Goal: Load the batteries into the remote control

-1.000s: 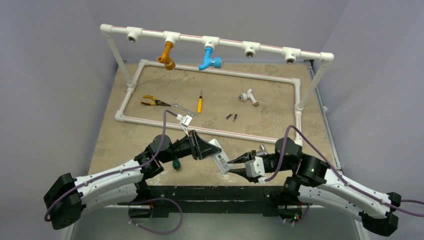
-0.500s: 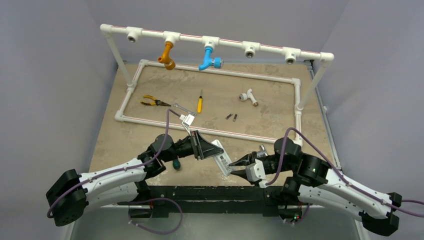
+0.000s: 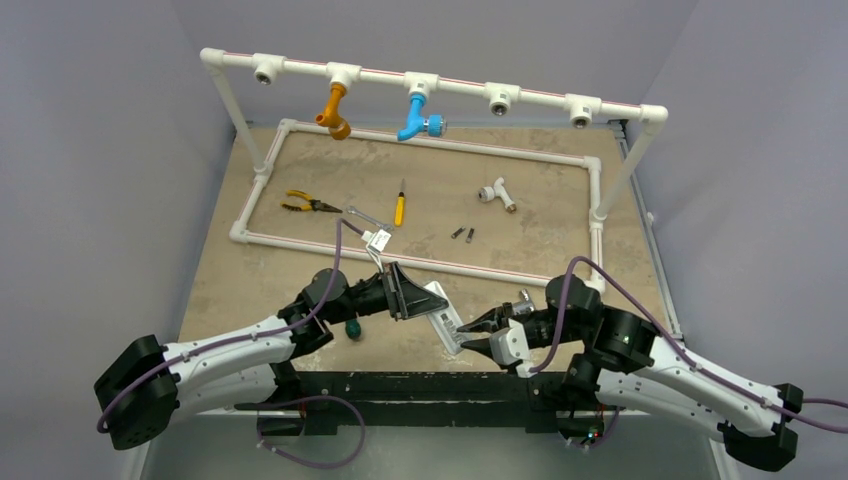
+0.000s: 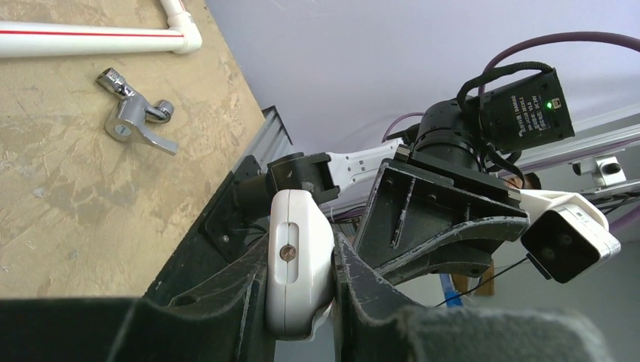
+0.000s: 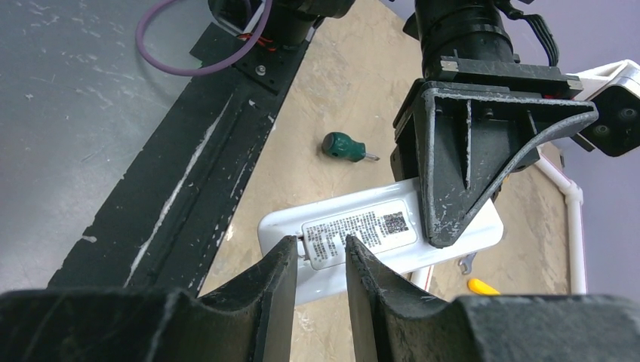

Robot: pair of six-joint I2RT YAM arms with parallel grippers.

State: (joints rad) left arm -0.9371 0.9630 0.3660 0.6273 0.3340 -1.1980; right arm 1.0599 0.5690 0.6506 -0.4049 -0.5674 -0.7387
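Over the last second the right gripper [image 3: 468, 332] edges up to the lower end of the remote control [image 3: 441, 313] and its jaws narrow slightly, probably to work at the battery bay. The left gripper [image 3: 420, 300] pinches the remote, holding it aloft at lower centre with the arm stretched forward. I cannot tell whether the right gripper nips it. The batteries [image 3: 462, 234] lie on the board at centre frame, well apart, not yet loaded

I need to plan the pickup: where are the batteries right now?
Top view: the batteries lie side by side inside the pipe frame, right of the yellow screwdriver and just below the white tee fitting.
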